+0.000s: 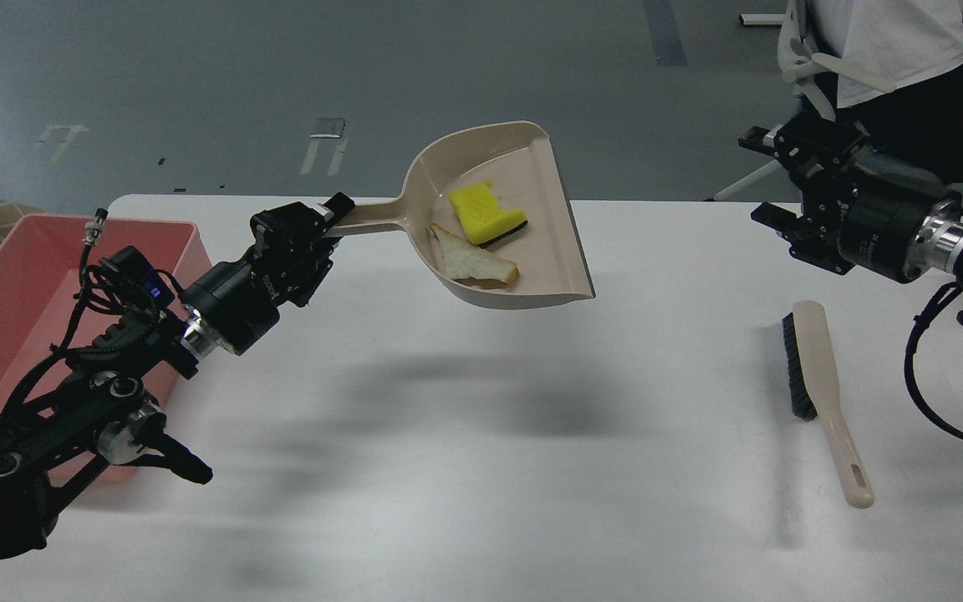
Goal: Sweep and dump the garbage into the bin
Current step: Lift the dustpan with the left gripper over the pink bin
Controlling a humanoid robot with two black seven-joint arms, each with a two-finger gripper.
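1. The left end effector (pixel 324 219) is clamped on the handle of a beige dustpan (pixel 532 276) and holds it in the air above the white surface (pixel 465 468), whose top carries the pan's blurred shadow.
2. The garbage lies in the pan, to the right of that end effector, out past the handle.
3. The sponge (pixel 484 213) is bright yellow with a dark underside showing along its right edge; it sits toward the middle of the pan.
4. The crust (pixel 471 261) is a pale beige wedge, browner along its lower rim, just beside the sponge and nearer the pan's lower wall.
5. The bin (pixel 22 276) is a shallow pink tub with rounded corners, on the surface to the left of the left end effector, partly behind that arm.
6. The right end effector (pixel 770 180) hangs with its fingers apart, holding nothing.
7. A beige brush (pixel 820 393) with black bristles lies flat on the surface below it.
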